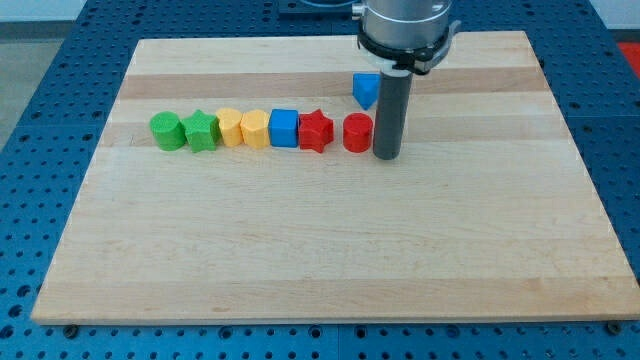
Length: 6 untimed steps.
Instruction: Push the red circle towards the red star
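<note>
Tool a bare rod, nothing to open or close, holding nothing; my tip (387, 157) down on the surface (320, 250), right of frame centre, touching or just beside the right side of the red circle (357, 133); contact not certain from this angle. Left of the red circle, a small gap, then the red star (316, 131); both in one row across the upper middle of the frame. Beyond the star, packed leftward: blue cube (285, 128), yellow block (255, 128), second yellow block (230, 127), green star (200, 131), green circle (166, 131) at the far left. Above the tip, partly hidden behind the rod, another blue block (365, 90). Best handled, by judgement, with a short straight push leftward through the circle's centre; off-centre contact likely to roll it out of line; stopping early advisable, to avoid shunting the star into the row.
</note>
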{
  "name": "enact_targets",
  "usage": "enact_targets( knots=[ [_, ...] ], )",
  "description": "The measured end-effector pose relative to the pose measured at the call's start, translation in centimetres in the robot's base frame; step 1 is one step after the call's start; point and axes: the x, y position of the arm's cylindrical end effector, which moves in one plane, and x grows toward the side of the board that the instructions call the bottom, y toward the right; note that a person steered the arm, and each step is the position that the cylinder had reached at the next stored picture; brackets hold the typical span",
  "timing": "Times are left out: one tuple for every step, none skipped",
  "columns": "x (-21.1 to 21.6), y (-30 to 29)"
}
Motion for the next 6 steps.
enact_targets(
  knots=[
    [-1.6,-0.2],
    [-1.8,-0.2],
    [-1.8,-0.2],
    [-2.6,2.2],
    [-6.1,5.6],
    [-10.9,7.8]
  ],
)
